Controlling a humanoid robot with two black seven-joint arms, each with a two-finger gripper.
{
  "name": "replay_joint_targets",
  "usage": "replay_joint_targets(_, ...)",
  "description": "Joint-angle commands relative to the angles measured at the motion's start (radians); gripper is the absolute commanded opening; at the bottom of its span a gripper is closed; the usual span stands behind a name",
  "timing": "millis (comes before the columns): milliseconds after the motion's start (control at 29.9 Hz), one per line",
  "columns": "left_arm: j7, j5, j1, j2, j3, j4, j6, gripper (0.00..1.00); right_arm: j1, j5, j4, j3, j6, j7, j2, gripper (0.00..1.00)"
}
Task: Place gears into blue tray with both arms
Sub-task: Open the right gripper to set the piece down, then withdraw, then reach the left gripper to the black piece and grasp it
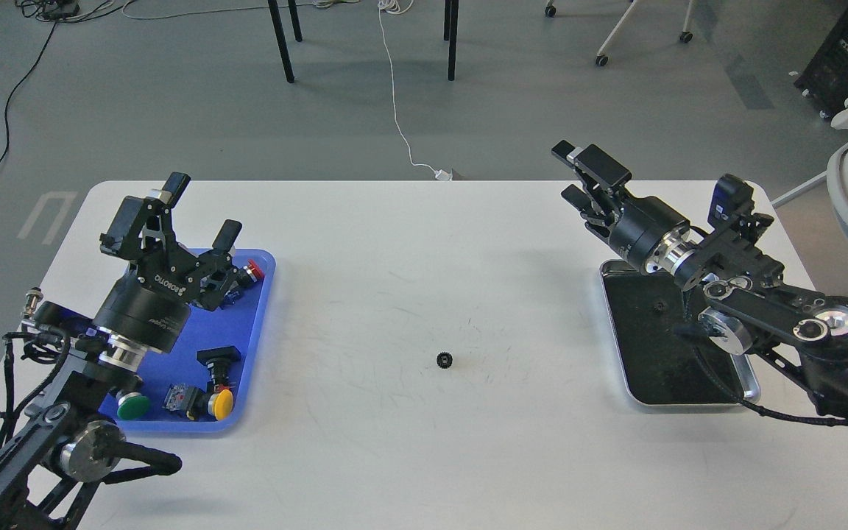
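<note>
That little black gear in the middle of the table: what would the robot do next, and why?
Probably bring one gripper, perhaps the open left gripper, down over the gear. It lies alone on the white table, outside the blue tray, and neither gripper holds anything.

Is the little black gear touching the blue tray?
Apart. The head view shows the gear alone in the middle of the white table, with a wide stretch of bare tabletop between it and the blue tray.

The left arm (63, 397) reaches in from the near left, its gripper (199, 210) raised with both fingers spread wide apart. The right arm (777, 309) stretches in from the right, its gripper (582, 177) pointing far-left, fingers parted.
</note>
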Motion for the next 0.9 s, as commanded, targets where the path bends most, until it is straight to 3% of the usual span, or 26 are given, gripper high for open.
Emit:
replay_joint_targets(0, -0.002, 0.062, -0.001, -0.003, 0.003, -0.006, -0.007, 0.98, -0.093, 0.180, 0.028, 0.093, 0.142, 0.000, -0.027, 0.97)
replay_joint_targets(201, -0.002, 0.246, -0.017, -0.006, 0.005, -0.040, -0.039, 0.98, -0.167, 0.372, 0.012, 0.156, 0.399, 0.000, -0.128, 0.98)
replay_joint_targets(301, -0.003, 0.365, -0.065, -0.006, 0.066, -0.045, -0.049, 0.98, -0.196, 0.405, 0.006, 0.163, 0.474, 0.000, -0.162, 0.98)
replay_joint_targets(602, -0.008, 0.847, -0.364, 0.038, 0.393, -0.025, -0.044, 0.98, -0.292, 0.419, -0.011, 0.215, 0.483, 0.000, -0.161, 0.98)
replay_joint_targets(702, -0.038, 0.994, -0.479, 0.041, 0.514, 0.026, -0.041, 0.98, -0.312, 0.419, -0.014, 0.239, 0.483, 0.000, -0.161, 0.98)
replay_joint_targets(870, -0.038, 1.233, -0.651, 0.026, 0.684, 0.130, -0.024, 0.98, -0.335, 0.419, -0.015, 0.242, 0.483, 0.000, -0.162, 0.98)
